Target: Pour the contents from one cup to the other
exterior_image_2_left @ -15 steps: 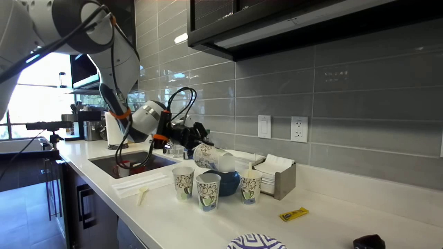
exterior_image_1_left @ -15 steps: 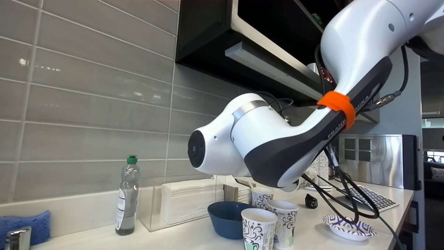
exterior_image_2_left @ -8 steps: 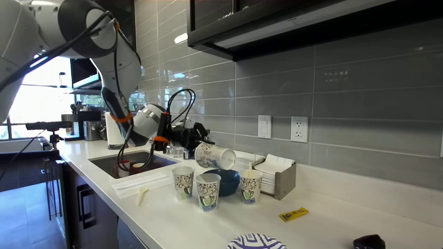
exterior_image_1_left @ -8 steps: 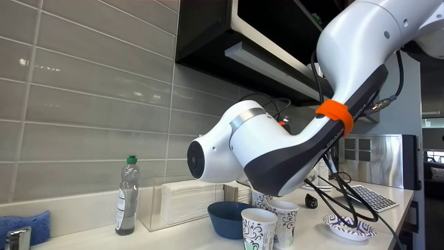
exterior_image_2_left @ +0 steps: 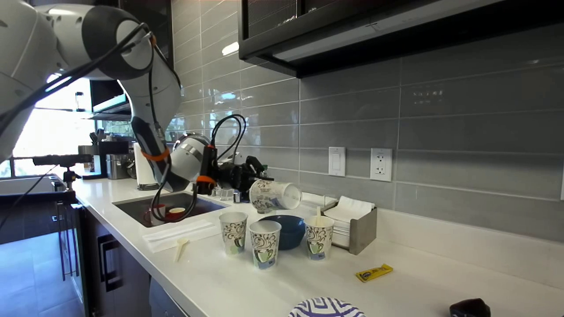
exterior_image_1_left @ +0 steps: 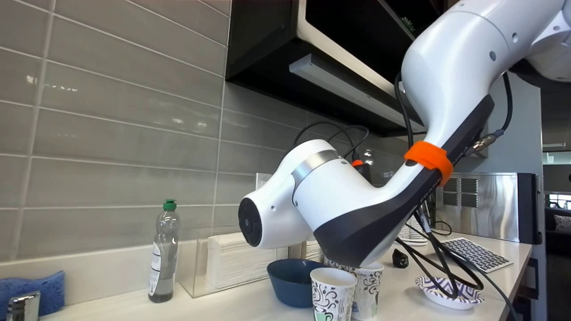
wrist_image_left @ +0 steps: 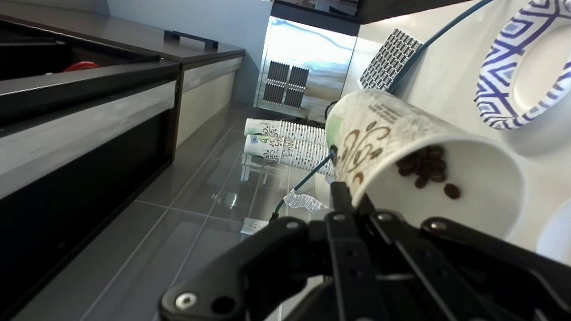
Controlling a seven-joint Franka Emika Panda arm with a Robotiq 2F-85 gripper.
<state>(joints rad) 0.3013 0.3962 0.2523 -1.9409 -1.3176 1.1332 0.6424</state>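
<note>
A white paper cup with brown swirls (exterior_image_2_left: 268, 194) hangs nearly on its side above the counter, its mouth facing left in an exterior view. My gripper (wrist_image_left: 354, 203) is shut on its rim, with a fingertip on either side of the wall. Several dark brown beans (wrist_image_left: 424, 165) lie inside the held cup. Three similar cups stand upright below: a left cup (exterior_image_2_left: 233, 233), a middle cup (exterior_image_2_left: 265, 244) and a right cup (exterior_image_2_left: 319, 237) with a stick in it. Which one is the other cup, I cannot tell. The arm hides the held cup in an exterior view.
A blue bowl (exterior_image_2_left: 291, 233) sits behind the standing cups. Beside it is a napkin holder (exterior_image_2_left: 365, 231). A patterned bowl (exterior_image_1_left: 446, 294), a yellow packet (exterior_image_2_left: 373, 273) and a soap bottle (exterior_image_1_left: 164, 254) are on the counter. A cupboard (exterior_image_1_left: 267, 49) overhangs it.
The arm's forearm has sunk lower. The held cup has shifted slightly right and its bottom has risen, so it lies closer to level. The standing cups have not moved.
</note>
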